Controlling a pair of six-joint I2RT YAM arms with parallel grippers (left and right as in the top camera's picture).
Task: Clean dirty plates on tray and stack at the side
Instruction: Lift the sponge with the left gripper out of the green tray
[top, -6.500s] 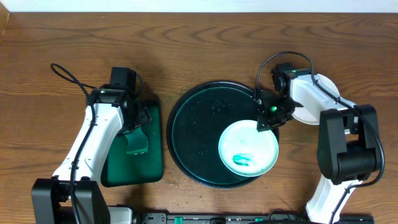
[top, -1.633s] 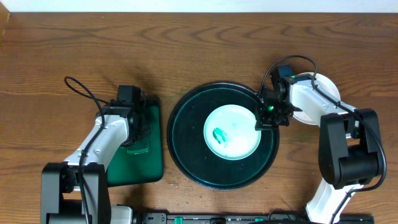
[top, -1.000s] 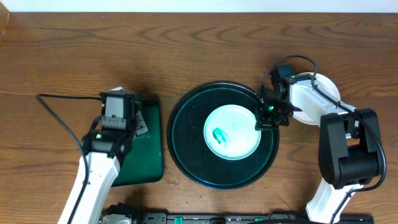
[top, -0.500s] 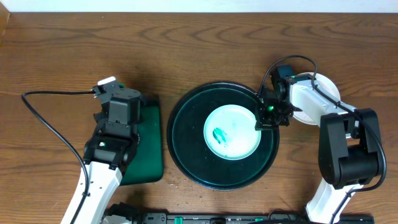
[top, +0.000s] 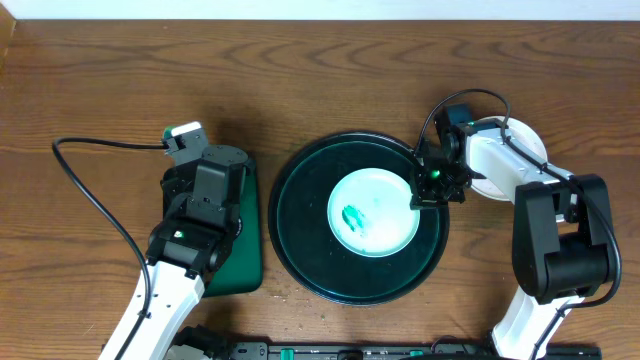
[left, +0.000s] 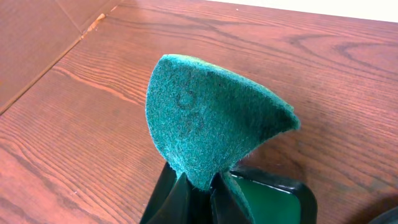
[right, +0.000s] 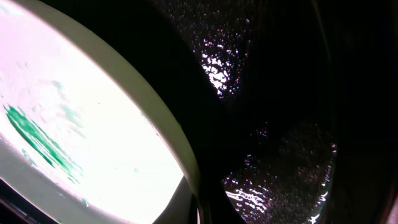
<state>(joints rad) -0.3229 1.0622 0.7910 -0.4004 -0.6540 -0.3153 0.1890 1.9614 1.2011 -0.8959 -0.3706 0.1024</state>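
A white plate (top: 373, 212) with a teal smear (top: 353, 216) lies in the middle of the round dark tray (top: 290, 170). My right gripper (top: 432, 186) is shut on the plate's right rim. In the right wrist view the rim of the plate (right: 74, 112) runs between the jaws of that gripper (right: 196, 205), over the wet tray (right: 280, 155). My left gripper (left: 205, 182) is shut on a folded green sponge (left: 205, 118), held in the air left of the round tray. In the overhead view the left arm (top: 200, 210) hides the sponge.
A small rectangular green tray (top: 248, 250) lies under the left arm, and its corner (left: 273, 196) shows below the sponge. A white plate (top: 533, 140) sits right of the round tray, partly under the right arm. A black cable (top: 90, 190) loops over the table's left side.
The plate went from the tray's lower right to its middle, then stayed put. The left arm lifted the sponge off the rectangular tray and rose toward the camera. The right gripper has held still.
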